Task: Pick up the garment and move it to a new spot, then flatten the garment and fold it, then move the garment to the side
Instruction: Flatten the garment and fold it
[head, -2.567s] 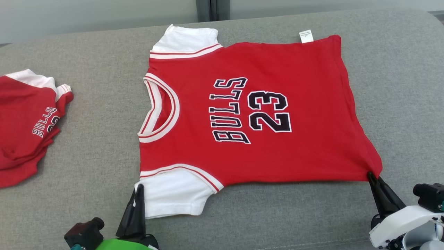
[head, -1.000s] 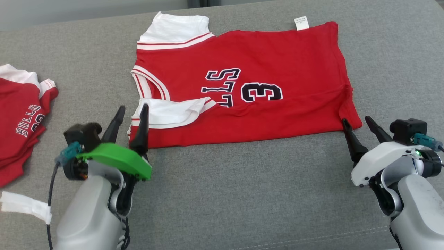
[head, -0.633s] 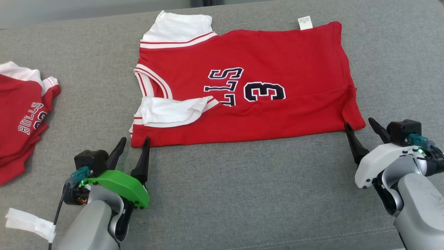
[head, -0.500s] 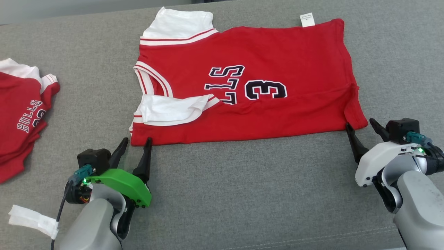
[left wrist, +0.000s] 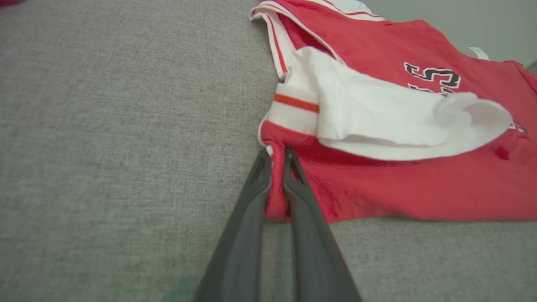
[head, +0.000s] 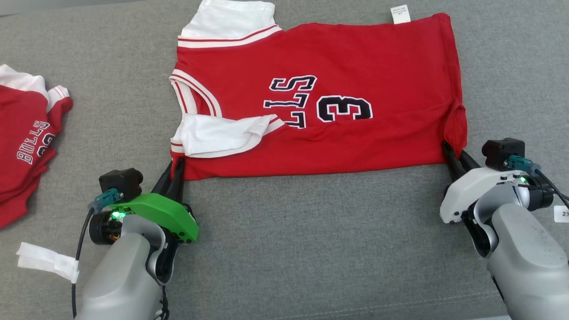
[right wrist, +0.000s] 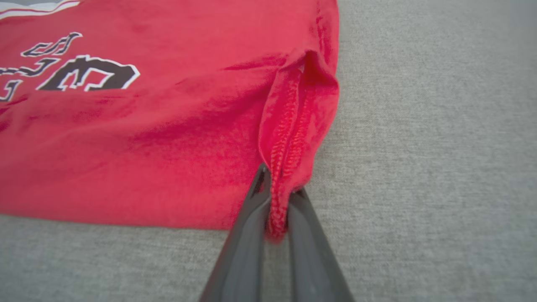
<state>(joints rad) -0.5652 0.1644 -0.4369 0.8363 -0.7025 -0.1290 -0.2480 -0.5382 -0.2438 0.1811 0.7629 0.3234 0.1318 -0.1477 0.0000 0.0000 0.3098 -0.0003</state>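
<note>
The garment [head: 338, 58] is a red jersey with white sleeves and black lettering, lying on the grey cushion with its near third folded over. One white sleeve [head: 218, 135] lies on top of the fold. My left gripper [head: 175, 166] is shut on the garment's near left corner [left wrist: 275, 184], red cloth pinched between the fingers. At the near right corner my right gripper [head: 451, 153] is shut on the bunched hem [right wrist: 285, 167]. Both arms reach in from the near edge.
A second red jersey [head: 24, 138] lies crumpled at the far left of the cushion [head: 311, 231]. A white strip [head: 44, 262] hangs by my left forearm. Bare grey fabric stretches between my two arms.
Both grippers moved forward to the folded edge and closed on its two near corners. The camera tilted, so the whole scene sits slightly differently.
</note>
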